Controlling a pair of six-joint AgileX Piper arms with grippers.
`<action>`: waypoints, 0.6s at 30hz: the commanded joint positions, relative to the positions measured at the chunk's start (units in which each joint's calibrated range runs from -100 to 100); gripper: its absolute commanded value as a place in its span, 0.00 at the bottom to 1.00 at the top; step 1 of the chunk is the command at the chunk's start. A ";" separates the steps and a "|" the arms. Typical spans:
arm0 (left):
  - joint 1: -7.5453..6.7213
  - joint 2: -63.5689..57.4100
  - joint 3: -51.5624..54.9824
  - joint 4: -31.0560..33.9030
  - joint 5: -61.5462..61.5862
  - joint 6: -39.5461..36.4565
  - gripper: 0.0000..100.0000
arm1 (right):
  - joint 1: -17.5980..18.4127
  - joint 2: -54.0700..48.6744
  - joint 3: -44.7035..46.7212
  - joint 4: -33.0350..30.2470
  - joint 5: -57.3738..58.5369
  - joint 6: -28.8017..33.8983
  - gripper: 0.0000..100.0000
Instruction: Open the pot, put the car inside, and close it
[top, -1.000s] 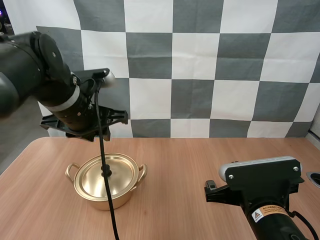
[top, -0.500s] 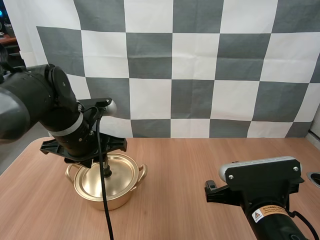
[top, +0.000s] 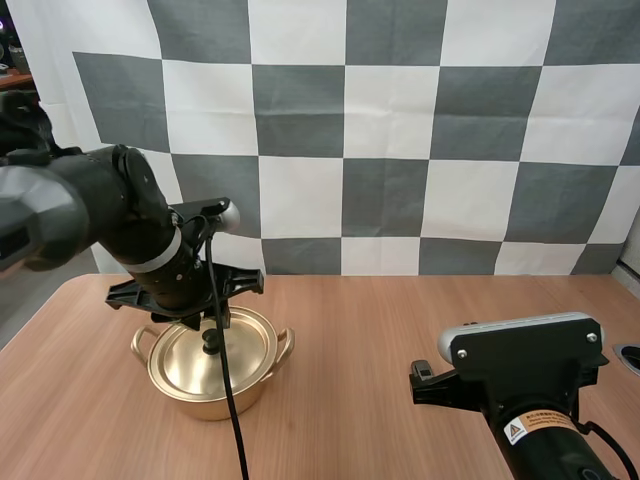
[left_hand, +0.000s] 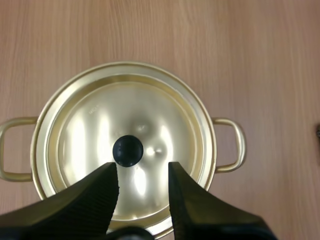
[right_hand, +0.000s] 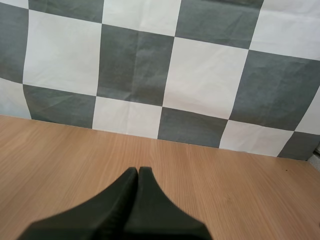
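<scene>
In the high view, the pot (top: 190, 398) stands on the wooden surface (top: 380, 330). Its gold lid (top: 180, 355) is seated flat on the rim, with the black knob (top: 211, 343) at the lid's middle. The left arm (top: 140, 235) leans in from behind the pot, and its wrist hangs just above the lid, covering the far part of the pot's rim. The right arm (top: 520, 375) sits low over the surface, well apart from the pot and off to its right.

In the left wrist view, the left end effector (left_hand: 142, 175) looks straight down on the pot (left_hand: 227, 150). It is released: the two fingers (left_hand: 95, 192) stand apart with their ribbed inner faces turned to each other and nothing held between them. The knob (left_hand: 128, 150) lies just beyond the fingertips, in line with the gap but not inside it. I cannot tell whether the tips touch the lid (left_hand: 165, 110). The lid closes the pot's mouth all the way round, and a loop handle sticks out on each side of the pot.

In the right wrist view, the right end effector (right_hand: 137, 172) is clenched on nothing, its fingers pressed together into one dark wedge. It is held over bare wood (right_hand: 225, 175), far from the pot.
</scene>
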 joint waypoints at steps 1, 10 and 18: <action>0.03 3.16 0.10 0.19 0.10 0.08 0.56 | -0.06 0.00 0.00 0.01 0.05 -0.06 0.00; 0.03 4.97 0.10 2.76 -5.97 0.08 0.55 | -0.06 0.00 0.00 0.01 0.05 -0.06 0.00; 0.03 5.09 0.10 3.46 -6.88 0.08 0.66 | -0.06 0.00 0.00 0.26 0.05 -0.06 0.00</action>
